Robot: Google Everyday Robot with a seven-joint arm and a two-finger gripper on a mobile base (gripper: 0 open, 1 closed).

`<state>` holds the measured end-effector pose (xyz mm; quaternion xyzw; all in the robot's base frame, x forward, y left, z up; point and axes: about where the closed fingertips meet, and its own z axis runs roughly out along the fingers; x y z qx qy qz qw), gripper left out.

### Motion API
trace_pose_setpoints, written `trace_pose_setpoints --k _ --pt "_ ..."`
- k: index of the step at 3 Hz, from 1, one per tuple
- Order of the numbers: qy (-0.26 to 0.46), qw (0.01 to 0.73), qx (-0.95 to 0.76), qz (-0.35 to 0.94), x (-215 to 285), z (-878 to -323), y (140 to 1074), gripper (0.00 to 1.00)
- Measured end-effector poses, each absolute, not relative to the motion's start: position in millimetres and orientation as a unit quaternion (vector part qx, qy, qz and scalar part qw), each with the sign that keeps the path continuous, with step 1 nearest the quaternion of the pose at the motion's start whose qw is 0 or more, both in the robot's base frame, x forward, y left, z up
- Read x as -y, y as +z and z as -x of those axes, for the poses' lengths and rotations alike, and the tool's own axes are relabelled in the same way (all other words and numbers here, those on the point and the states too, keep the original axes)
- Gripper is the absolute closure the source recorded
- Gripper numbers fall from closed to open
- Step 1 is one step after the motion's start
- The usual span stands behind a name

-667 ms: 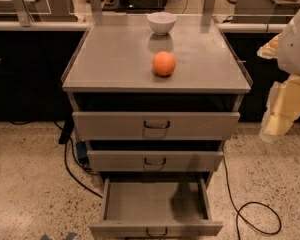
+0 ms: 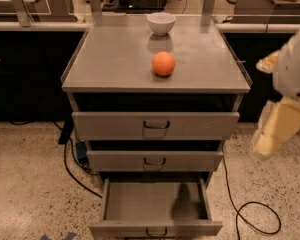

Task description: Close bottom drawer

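The grey metal cabinet (image 2: 155, 81) has three drawers. The bottom drawer (image 2: 155, 204) is pulled out wide, an empty shallow tray with its small dark loop handle (image 2: 156, 231) at the front edge. The middle drawer front (image 2: 155, 160) and top drawer front (image 2: 155, 125) stand pulled out a little. My gripper (image 2: 276, 131) shows as a cream-coloured shape at the right edge, in the air beside the cabinet's right side, level with the upper drawers and apart from the bottom drawer.
An orange (image 2: 163, 63) and a white bowl (image 2: 161, 23) sit on the cabinet top. Black cables (image 2: 255, 219) lie on the speckled floor to the right and left (image 2: 72, 169). Dark counters run behind the cabinet.
The view has not moved, but my arm at the right edge has shifted a little lower and toward the cabinet. The drawers have not moved.
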<state>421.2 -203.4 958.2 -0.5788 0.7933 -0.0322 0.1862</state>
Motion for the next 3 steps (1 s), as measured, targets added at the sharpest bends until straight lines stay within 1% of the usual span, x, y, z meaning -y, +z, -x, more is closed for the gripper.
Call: trace_pose_setpoints --k 1,2,3 --pt "0.014 0.192 -0.825 0.532 192 -418 882 0.0" --pt "0.064 0.165 -0.854 0.489 175 -424 774 0.0" --pt "0.116 0.121 -0.883 0.439 173 -427 654 0.0"
